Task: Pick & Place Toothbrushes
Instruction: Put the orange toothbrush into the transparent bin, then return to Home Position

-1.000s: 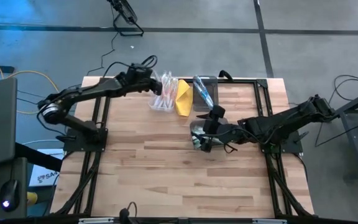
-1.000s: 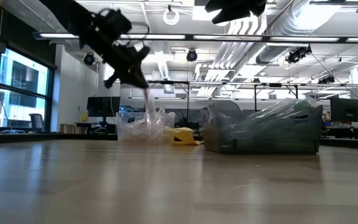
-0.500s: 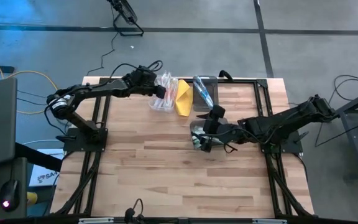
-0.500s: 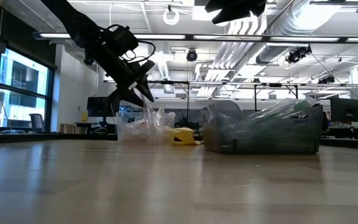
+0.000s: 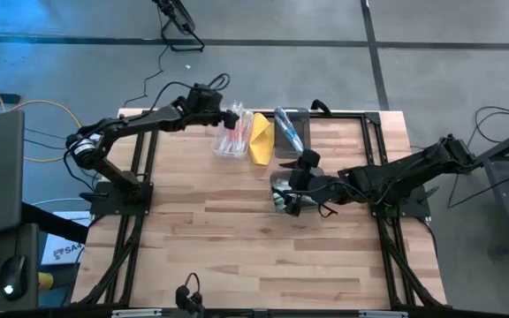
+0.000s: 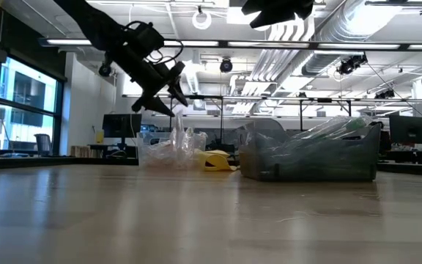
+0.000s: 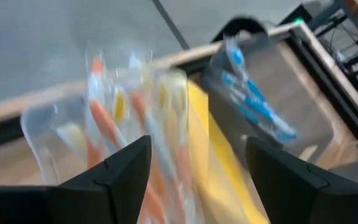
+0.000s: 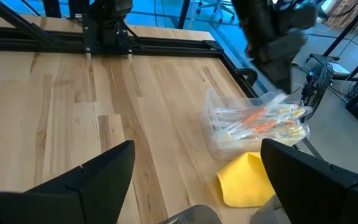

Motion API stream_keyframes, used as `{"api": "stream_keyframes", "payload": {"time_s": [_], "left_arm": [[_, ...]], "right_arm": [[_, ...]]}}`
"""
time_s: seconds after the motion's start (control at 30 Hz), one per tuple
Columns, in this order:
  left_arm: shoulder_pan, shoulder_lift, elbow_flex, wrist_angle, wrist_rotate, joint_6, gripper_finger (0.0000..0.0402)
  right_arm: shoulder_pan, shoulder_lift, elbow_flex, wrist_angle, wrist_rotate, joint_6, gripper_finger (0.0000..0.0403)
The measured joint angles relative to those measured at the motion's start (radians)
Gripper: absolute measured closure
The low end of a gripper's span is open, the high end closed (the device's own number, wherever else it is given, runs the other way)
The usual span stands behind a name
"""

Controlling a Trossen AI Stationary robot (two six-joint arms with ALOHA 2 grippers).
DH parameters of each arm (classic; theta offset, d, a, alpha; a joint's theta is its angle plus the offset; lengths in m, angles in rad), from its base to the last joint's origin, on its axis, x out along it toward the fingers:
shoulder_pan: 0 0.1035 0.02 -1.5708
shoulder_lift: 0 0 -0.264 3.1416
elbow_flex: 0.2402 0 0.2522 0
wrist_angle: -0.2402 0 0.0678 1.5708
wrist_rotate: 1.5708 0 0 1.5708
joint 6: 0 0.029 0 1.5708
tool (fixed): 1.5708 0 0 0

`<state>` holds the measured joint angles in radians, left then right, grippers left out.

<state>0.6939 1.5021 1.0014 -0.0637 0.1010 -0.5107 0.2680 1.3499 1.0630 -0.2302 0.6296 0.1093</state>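
My left gripper (image 5: 234,115) (image 6: 173,89) hovers open above a clear bin (image 5: 231,141) (image 7: 55,124) at the table's far edge. Several orange-and-white toothbrushes (image 7: 104,124) (image 8: 260,121) lie in that bin, and one pale stick (image 6: 176,130) stands up in it below the fingers. A second bin (image 5: 292,129) holds blue toothbrushes (image 7: 253,102). My right gripper (image 5: 283,196) (image 8: 194,180) waits open over a third clear bin (image 6: 310,154) with greenish contents, right of the table's middle, and holds nothing.
A yellow folded thing (image 5: 262,141) (image 8: 247,180) lies between the orange and blue bins. Black frame rails (image 5: 374,141) run along the table's sides. Bare wood (image 5: 237,247) stretches across the near half of the table.
My left gripper has moved toward the table's right edge, over the clear bin, and has opened. The toothbrush that hung from its fingertips has been let go and now stands in the bin. My right arm has kept still.
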Motion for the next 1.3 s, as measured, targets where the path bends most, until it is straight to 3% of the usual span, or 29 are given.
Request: {"api": "stream_keyframes", "payload": {"time_s": [0.23,0.47,0.67,0.87,1.0,1.3], "left_arm": [[0.035,-0.001,0.076,-0.048,-0.026,0.008,0.0147],[0.031,-0.001,0.094,-0.115,0.130,0.041,0.0157],[0.028,-0.001,0.094,-0.230,0.130,0.067,0.0224],[-0.054,-0.001,0.094,-0.241,0.117,0.154,0.0327],[-0.133,-0.009,0.094,-0.245,0.034,0.240,0.0392],[-0.366,-0.181,0.016,-0.222,-0.177,0.358,0.0399]], "right_arm": [[0.000,0.000,0.000,-0.002,0.000,-0.008,0.0062],[-0.002,0.000,0.000,-0.002,-0.001,-0.008,0.0078],[-0.020,0.000,0.000,-0.002,-0.004,-0.005,0.0168],[-0.040,0.000,0.000,0.004,-0.004,-0.005,0.0295],[-0.034,-0.002,0.000,-0.015,-0.002,-0.002,0.0382],[0.106,-0.115,0.000,-0.219,0.165,0.099,0.0401]]}}
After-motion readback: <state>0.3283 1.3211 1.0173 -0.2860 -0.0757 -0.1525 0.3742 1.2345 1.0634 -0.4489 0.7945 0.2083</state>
